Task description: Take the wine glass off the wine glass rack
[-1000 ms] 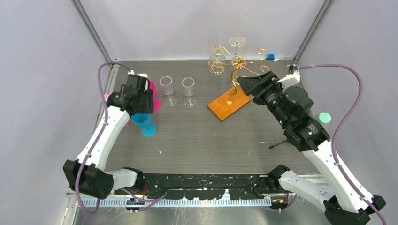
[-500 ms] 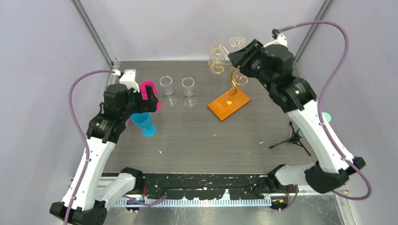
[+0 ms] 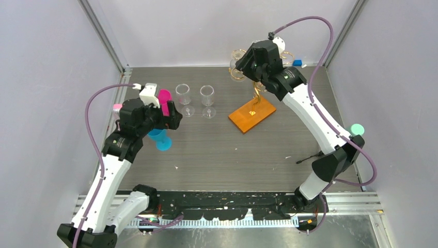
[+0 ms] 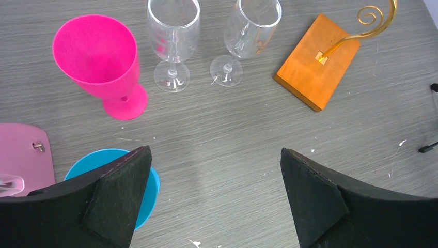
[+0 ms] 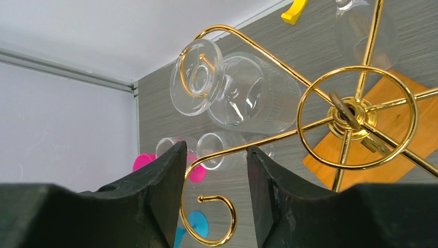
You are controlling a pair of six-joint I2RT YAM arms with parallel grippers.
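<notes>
Approach step: right gripper (image 5: 216, 199) is held half-open, nothing clamped. Wine glass (image 5: 248, 103), hung at its 12 o'clock, is to be gripped next. Left gripper (image 4: 214, 201) is spread wide, empty.

White arms (image 3: 111, 178), black joints (image 3: 335, 160) — purple cables (image 3: 309, 18).

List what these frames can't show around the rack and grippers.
Top view: the right arm covers the top of the rack; how many glasses hang there is unclear.
Right wrist view: one hanging glass is cut off by the top edge; whether the right gripper touches the rack cannot be told.
Left wrist view: the blue cup is mostly behind a finger of the left gripper.
Top view: the tripod is mostly behind the right arm.
</notes>
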